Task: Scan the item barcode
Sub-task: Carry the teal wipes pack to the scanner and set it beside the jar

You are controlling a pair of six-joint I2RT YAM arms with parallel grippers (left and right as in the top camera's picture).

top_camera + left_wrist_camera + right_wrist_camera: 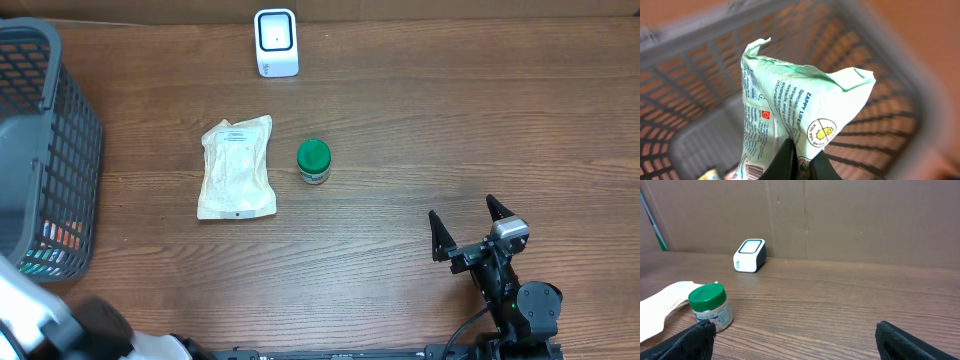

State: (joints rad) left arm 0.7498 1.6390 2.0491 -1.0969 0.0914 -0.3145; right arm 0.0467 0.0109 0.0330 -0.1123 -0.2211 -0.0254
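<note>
Left claw (796, 161) pinching green pouch (790, 100), long axis pointing away from claw

You've got a brown wood-grain table (450, 130), grain running left to right. Four things sit directly on it. White scanner (276, 42): upright at the far edge, roughly centre. Cream pouch (237, 168): lying flat, left of centre, printed label patch at its far end. Small jar (314, 161) with a green lid: upright, just right of the pouch, with a strip of wood showing between them. Dark mesh basket (70, 170): at the left edge, well apart from the pouch.
</note>
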